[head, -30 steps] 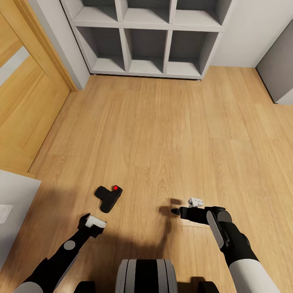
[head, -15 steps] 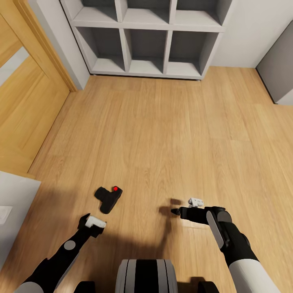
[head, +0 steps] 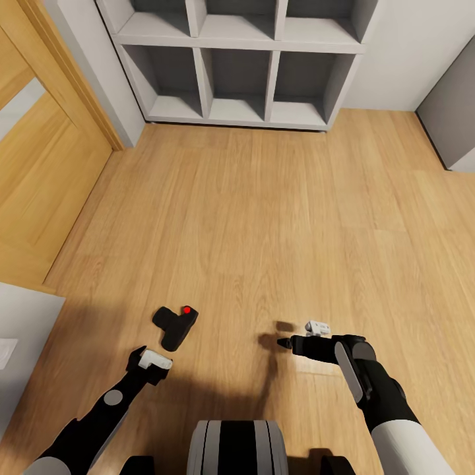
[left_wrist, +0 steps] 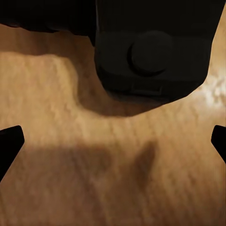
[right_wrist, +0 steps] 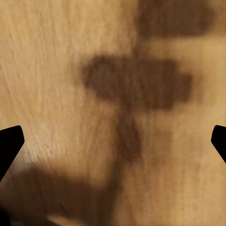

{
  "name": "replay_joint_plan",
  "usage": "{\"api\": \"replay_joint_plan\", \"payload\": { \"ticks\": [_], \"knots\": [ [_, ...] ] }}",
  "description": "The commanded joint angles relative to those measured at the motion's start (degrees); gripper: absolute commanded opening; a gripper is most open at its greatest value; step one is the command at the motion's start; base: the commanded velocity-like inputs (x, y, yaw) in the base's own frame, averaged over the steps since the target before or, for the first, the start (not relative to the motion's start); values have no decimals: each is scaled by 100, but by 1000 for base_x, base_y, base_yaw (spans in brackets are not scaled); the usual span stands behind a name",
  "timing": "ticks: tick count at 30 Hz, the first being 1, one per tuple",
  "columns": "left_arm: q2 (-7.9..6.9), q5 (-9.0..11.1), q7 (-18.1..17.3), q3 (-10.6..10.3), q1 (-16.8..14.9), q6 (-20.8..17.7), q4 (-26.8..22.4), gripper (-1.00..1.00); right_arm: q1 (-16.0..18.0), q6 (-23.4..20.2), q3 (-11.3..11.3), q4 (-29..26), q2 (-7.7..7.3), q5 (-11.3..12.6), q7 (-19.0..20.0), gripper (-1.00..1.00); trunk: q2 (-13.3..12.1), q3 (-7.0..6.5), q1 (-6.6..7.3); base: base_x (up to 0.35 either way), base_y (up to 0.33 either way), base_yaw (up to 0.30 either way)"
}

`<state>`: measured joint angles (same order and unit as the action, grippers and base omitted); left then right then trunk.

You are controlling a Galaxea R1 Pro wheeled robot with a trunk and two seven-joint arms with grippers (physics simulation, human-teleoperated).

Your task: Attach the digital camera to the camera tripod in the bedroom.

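Even, bright light; soft arm shadows on the floor point(head: 264, 218); both wrist views blurred.

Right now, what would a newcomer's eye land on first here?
The black digital camera with its red button, lying on the wood floor just ahead of the left end effector. Next, the grey cube shelf against the far wall. The right end effector hangs over bare planks.
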<state>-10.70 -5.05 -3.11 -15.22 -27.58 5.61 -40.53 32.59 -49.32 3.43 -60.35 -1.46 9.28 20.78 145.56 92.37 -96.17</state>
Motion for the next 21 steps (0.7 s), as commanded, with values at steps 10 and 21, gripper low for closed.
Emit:
{"api": "replay_joint_plan", "payload": {
  "ticks": [10, 21],
  "knots": [
    [11, -46, 3, -7, -2, 19, 22, 100, 2, -34, 8, -3, 5, 14, 18, 100, 1, 3, 1, 1, 0, 0],
    [118, -51, 4, -7, -2, 19, 124, 100, 2, -34, 8, -3, 6, 12, 23, 100, 1, 3, 1, 0, 0, 0]
  ]
}}
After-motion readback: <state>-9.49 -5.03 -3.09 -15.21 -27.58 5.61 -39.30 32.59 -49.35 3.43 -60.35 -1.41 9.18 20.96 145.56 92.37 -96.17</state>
